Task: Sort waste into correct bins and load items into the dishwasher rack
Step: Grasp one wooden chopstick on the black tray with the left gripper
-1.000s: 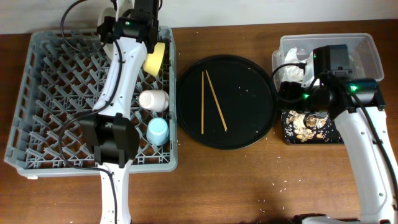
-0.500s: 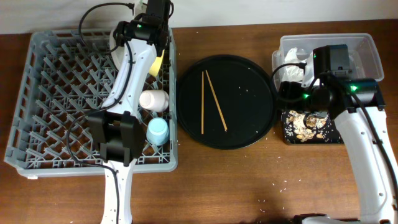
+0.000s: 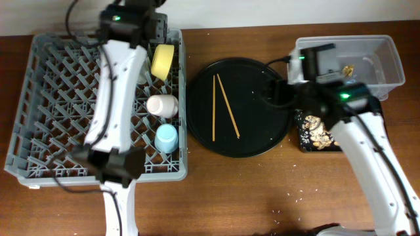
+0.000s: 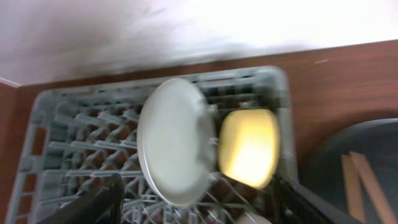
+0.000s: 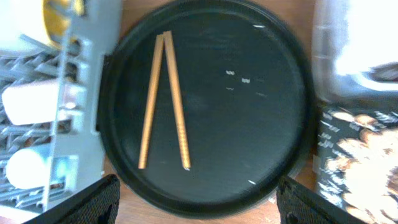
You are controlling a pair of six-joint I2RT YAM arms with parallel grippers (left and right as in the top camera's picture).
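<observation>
Up at the far right corner of the dishwasher rack (image 4: pixel 74 143), my left gripper (image 4: pixel 198 186) hangs spread wide and empty over the pale plate (image 4: pixel 174 140), which stands on edge just beside the yellow bowl (image 4: pixel 249 148), pink cup (image 3: pixel 162 105) and blue cup (image 3: pixel 167 136) racked nearby. My right gripper (image 5: pixel 198 186) is spread and empty too, above the round black tray (image 5: pixel 249 124) holding both chopsticks (image 5: pixel 151 102) in a V. That snack wrapper (image 5: pixel 360 162) sits in the clear plastic bin (image 3: pixel 300 137), print too blurry to read.
</observation>
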